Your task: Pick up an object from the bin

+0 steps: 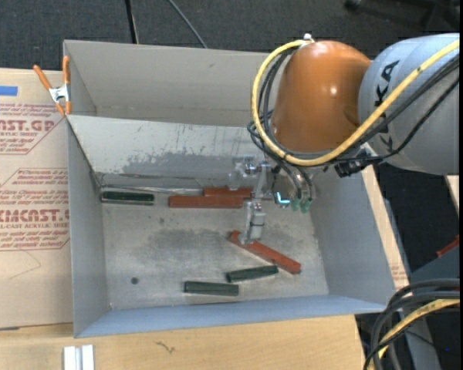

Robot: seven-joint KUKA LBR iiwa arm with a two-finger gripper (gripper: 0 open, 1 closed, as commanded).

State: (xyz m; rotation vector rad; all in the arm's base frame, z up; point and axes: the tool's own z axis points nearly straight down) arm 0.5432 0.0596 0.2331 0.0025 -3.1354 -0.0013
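Lettering [386, 72] in black runs along the pale shell of the arm [424, 114], which comes in from the right. Only a few capitals read clearly, a K and an A among them. A yellow cable [256, 91] crosses the shell and hides the rest. That cable loops round the orange cover [324, 91] on the wrist, above the right half of the grey metal bin [177, 75]. None of the things in the bin carries any writing that can be read.

Below the orange cover the gripper [256, 233] hangs nearly upright, low over the bin floor. Whether it is spread or pressed together cannot be told. Its tip stands at the upper-left end of a red flat stick [274, 256], which lies right of the middle of the floor. Whether the tip touches the stick cannot be told. The stick's long axis runs on a slant, from that upper-left end down to the lower right.

A dark green stick [252, 273] lies just below the red one, close to its lower end, and runs nearly level with a slight rise to the right. Another dark green stick [211, 288] lies level near the front wall, a little to the left of the first.

Behind the gripper, near the foot of the back wall, a red-brown stick [208, 200] lies level, its right end close beside the gripper's body. A third dark green stick [127, 197] lies level at the far left, well apart from the rest.
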